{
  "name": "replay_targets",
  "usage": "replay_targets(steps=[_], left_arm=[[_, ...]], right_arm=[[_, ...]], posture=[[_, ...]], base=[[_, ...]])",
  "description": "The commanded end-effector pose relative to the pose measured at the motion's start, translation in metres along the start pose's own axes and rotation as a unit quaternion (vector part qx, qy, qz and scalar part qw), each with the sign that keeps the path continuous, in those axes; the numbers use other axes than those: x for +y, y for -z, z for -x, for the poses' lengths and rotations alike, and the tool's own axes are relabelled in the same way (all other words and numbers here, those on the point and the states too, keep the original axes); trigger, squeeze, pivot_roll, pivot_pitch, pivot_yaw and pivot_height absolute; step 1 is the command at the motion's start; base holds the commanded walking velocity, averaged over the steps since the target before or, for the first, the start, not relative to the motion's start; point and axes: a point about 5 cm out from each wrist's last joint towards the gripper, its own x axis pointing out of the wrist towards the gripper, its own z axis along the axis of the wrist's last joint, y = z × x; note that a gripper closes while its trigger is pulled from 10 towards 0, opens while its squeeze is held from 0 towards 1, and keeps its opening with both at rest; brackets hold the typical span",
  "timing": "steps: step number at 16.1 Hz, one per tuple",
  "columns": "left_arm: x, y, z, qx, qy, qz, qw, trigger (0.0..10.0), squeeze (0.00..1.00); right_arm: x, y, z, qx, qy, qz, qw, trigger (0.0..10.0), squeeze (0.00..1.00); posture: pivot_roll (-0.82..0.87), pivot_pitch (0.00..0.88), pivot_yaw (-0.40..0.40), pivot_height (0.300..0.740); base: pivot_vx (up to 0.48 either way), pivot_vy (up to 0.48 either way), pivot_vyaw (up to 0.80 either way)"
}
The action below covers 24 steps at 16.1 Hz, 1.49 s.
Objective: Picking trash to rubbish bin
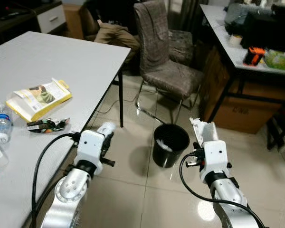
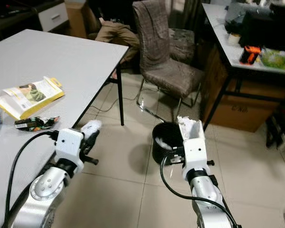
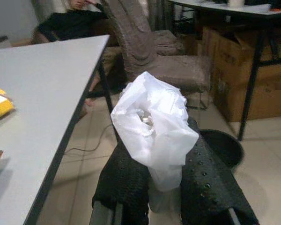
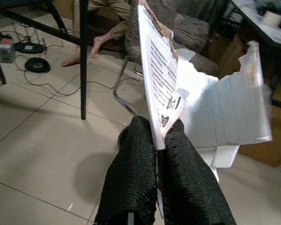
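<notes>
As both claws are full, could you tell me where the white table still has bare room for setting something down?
The white table is bare across its far half, from the yellow packet to the far corner near the chair. The near edge is crowded: packet, dark wrapper, water bottle. The left claw grips a white bag, the right claw torn cardboard.

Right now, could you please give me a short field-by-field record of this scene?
left gripper: shut on white plastic bag, beside table
right gripper: shut on torn white carton, near bin
rubbish bin: black, on the tiled floor between the arms, something white inside
left on table: yellow packet, snack wrapper, water bottle
</notes>
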Motion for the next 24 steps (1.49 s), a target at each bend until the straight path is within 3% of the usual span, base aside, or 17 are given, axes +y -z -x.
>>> replay_targets(steps=[1,6,8,9,11,13,16,19,24], left_arm=[[-0.007,0.002,-0.001,0.004,0.010,0.000,1.000,10.0,0.00],[-0.012,0.002,-0.002,0.007,0.030,-0.007,1.000,10.0,0.00],[-0.010,0.013,0.001,0.054,0.033,0.038,0.997,10.0,0.00],[-0.011,0.013,0.001,0.054,0.037,0.046,0.997,10.0,0.00],[-0.009,0.012,0.002,0.038,0.034,0.008,0.999,10.0,0.00],[-0.010,0.014,0.005,0.043,0.041,0.013,0.998,10.0,0.00],[-0.014,0.016,0.004,0.036,0.044,-0.012,0.998,10.0,0.00],[-0.019,0.016,0.001,0.028,0.050,-0.008,0.998,10.0,0.00],[-0.018,0.017,-0.004,0.021,0.051,-0.012,0.998,10.0,0.00]], right_arm=[[-0.004,-0.002,0.000,-0.003,0.006,0.006,1.000,10.0,0.00],[-0.006,-0.001,0.003,-0.001,0.005,0.013,1.000,10.0,0.00],[-0.004,0.000,0.003,0.000,0.004,0.013,1.000,10.0,0.00],[-0.003,0.000,0.004,0.000,0.004,0.013,1.000,10.0,0.00],[-0.003,0.002,0.003,0.004,0.009,0.010,1.000,10.0,0.00],[-0.002,0.003,0.001,0.005,0.014,0.007,1.000,10.0,0.00],[0.000,0.004,-0.004,0.005,0.008,0.007,1.000,10.0,0.00],[-0.002,0.009,-0.004,0.019,0.012,-0.008,1.000,10.0,0.00],[-0.003,0.027,-0.002,0.056,0.003,-0.005,0.998,10.0,0.00]], posture=[[-0.01,0.000,-0.035,0.740],[-0.02,0.000,-0.035,0.740],[-0.01,0.000,-0.027,0.740],[-0.01,0.000,-0.027,0.740],[-0.01,0.000,-0.027,0.740],[-0.02,0.000,-0.027,0.740],[-0.02,0.000,-0.032,0.740],[-0.02,0.000,-0.039,0.740],[-0.02,0.000,-0.034,0.740]], base=[[0.000,-0.480,0.00],[0.000,-0.467,0.00],[0.000,0.236,0.00],[0.000,0.472,0.00],[0.000,0.238,0.00],[0.000,0.000,0.00],[0.000,0.000,0.00],[0.000,0.000,0.00],[0.312,0.000,-0.75]])
